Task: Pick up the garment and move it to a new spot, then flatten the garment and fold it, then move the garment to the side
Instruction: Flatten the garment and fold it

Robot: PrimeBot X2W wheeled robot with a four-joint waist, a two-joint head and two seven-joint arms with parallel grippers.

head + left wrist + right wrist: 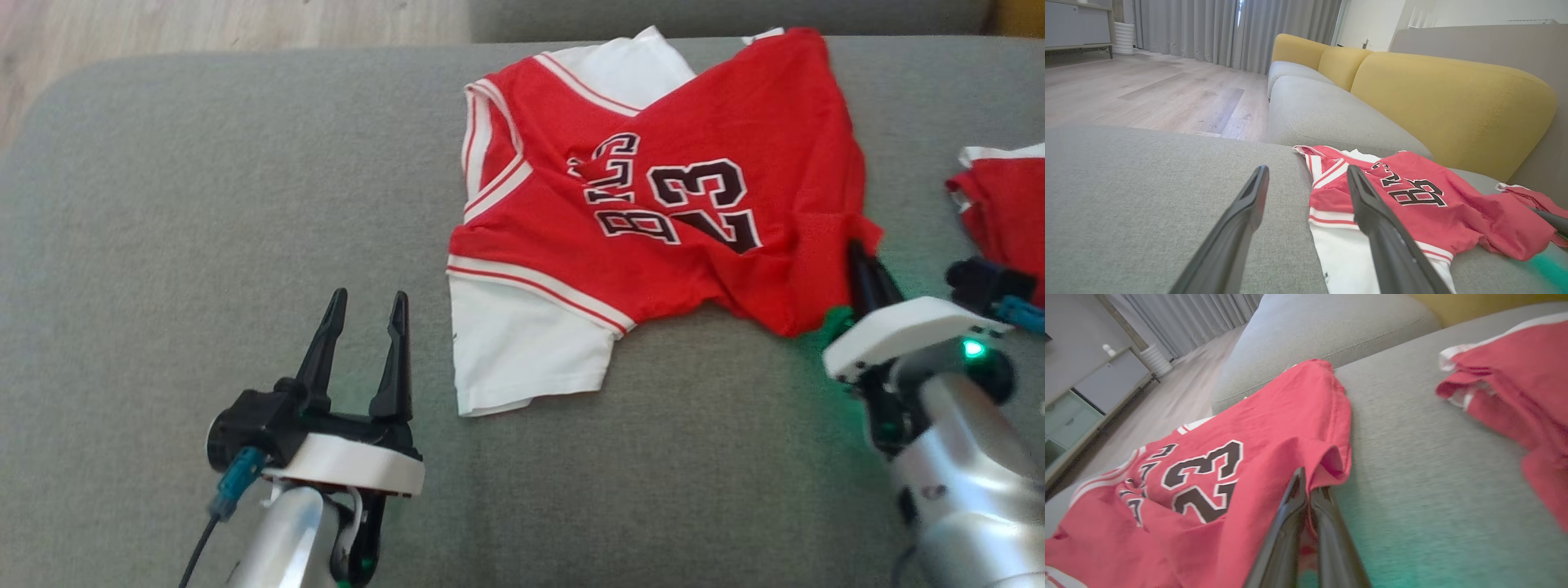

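The garment (pixel 653 188) is a red jersey with white sleeves and a black 23, lying crumpled on the grey cushion. It also appears in the left wrist view (pixel 1412 204) and the right wrist view (pixel 1208 469). My right gripper (pixel 859 260) is shut on the jersey's lower right hem corner; in the right wrist view its fingertips (pixel 1306 486) pinch the red fabric edge. My left gripper (pixel 365 306) stands open to the left of the white sleeve, apart from it, with nothing between its fingers (pixel 1306 173).
A second red garment (pixel 1004 204) lies at the right edge of the cushion (pixel 204 204), seen also in the right wrist view (pixel 1515 375). Yellow backrests (pixel 1445 98) rise behind the seat. Wooden floor (pixel 1147 94) lies beyond the cushion's far left.
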